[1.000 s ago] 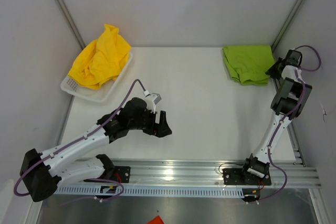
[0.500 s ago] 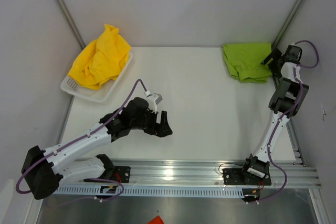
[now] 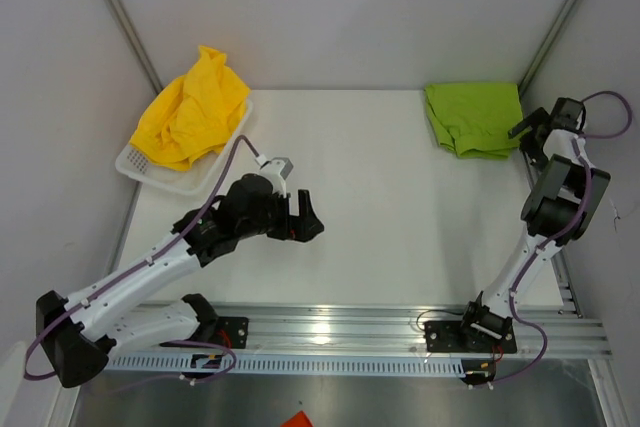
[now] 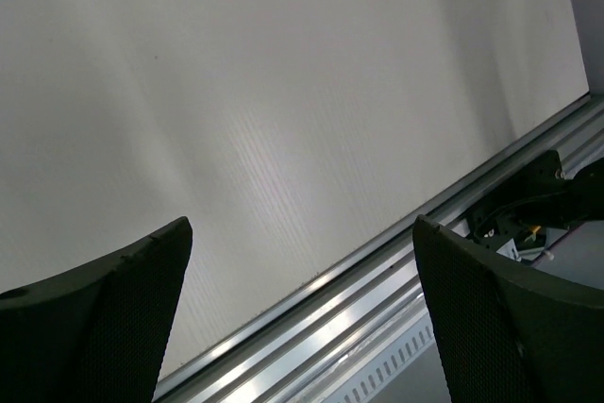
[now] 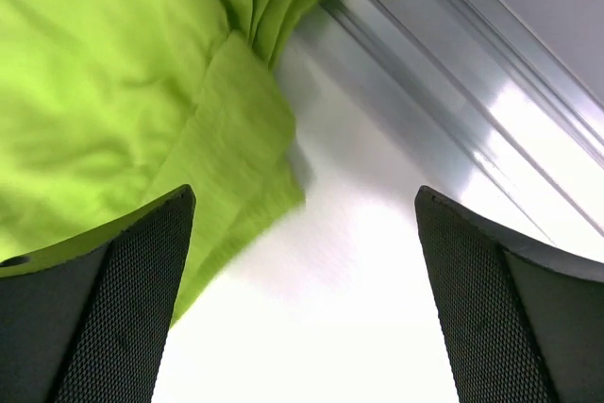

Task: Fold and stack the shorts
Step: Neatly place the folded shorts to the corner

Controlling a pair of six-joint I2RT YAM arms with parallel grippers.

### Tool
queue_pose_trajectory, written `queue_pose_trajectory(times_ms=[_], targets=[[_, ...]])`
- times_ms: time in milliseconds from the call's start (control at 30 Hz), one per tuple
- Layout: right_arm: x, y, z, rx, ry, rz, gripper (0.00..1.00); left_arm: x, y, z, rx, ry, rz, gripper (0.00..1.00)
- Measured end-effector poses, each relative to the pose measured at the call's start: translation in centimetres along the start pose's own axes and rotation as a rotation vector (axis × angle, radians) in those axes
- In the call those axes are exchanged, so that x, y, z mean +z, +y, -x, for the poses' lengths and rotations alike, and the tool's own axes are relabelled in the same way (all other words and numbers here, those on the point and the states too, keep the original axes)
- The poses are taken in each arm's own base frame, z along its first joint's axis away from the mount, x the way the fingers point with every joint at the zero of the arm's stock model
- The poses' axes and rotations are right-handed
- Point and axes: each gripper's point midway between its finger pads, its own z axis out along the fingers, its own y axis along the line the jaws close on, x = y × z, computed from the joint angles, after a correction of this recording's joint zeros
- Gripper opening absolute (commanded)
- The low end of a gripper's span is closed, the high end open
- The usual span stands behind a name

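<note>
Yellow shorts (image 3: 190, 107) lie heaped in the basket (image 3: 135, 162), beyond and left of our left jaws, the nearer pair; both pairs gape empty.

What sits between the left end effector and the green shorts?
Nothing. In the top view, only a bare stretch of white table separates the left end effector from the green shorts.

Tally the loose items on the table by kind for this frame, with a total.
Shorts: 2 (lime green shorts, folded, far right; yellow shorts, crumpled, far left)
Basket: 1 (white basket, under the yellow pair)
Total: 3
</note>
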Motion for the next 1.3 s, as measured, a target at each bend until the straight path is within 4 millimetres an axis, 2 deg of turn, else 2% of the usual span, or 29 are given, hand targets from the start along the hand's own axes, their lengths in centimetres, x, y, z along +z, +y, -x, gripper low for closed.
queue_pose_trajectory(times_ms=[133, 300, 433, 533, 600, 667, 833, 1000, 1100, 1200, 1300], targets=[[-4.5, 0.2, 1.1, 0.077, -0.061, 0.026, 1.00, -0.3, -0.1, 2.1, -0.016, -0.032, 0.025, 0.99], [-10.3, 0.7, 0.2, 0.159, -0.121, 0.113, 1.00, -0.5, 1.0, 4.6, -0.054, -0.034, 0.090, 0.99], [-13.2, 1.0, -1.9, 0.178, -0.117, 0.191, 1.00, -1.5, 2.4, 6.4, -0.084, -0.036, 0.136, 0.99], [-14.8, 0.9, -4.7, 0.180, -0.086, 0.231, 1.00, -2.7, 3.2, 7.9, -0.098, -0.083, 0.159, 0.99], [-16.3, 1.0, -6.4, 0.169, -0.070, 0.263, 0.99, -3.6, 3.2, 8.3, -0.098, -0.113, 0.154, 0.99], [-18.1, 1.6, -7.4, 0.152, -0.072, 0.304, 0.99, -4.6, 2.9, 8.7, -0.093, -0.152, 0.138, 0.99], [-24.6, 4.4, -8.8, 0.053, -0.142, 0.462, 0.99, -7.0, 2.9, 9.3, -0.078, -0.246, 0.136, 0.99], [-30.7, 6.5, -10.7, -0.059, -0.210, 0.609, 0.99, -8.2, 3.8, 9.7, -0.073, -0.306, 0.178, 0.99], [-32.2, 6.9, -12.8, -0.108, -0.200, 0.660, 0.99, -8.5, 4.5, 9.6, -0.074, -0.326, 0.209, 0.99], [-32.4, 6.6, -15.3, -0.133, -0.154, 0.681, 0.99, -8.7, 6.0, 9.8, -0.090, -0.345, 0.275, 0.99], [-32.5, 6.4, -17.1, -0.151, -0.112, 0.695, 1.00, -9.2, 9.2, 11.0, -0.156, -0.362, 0.392, 0.99]])
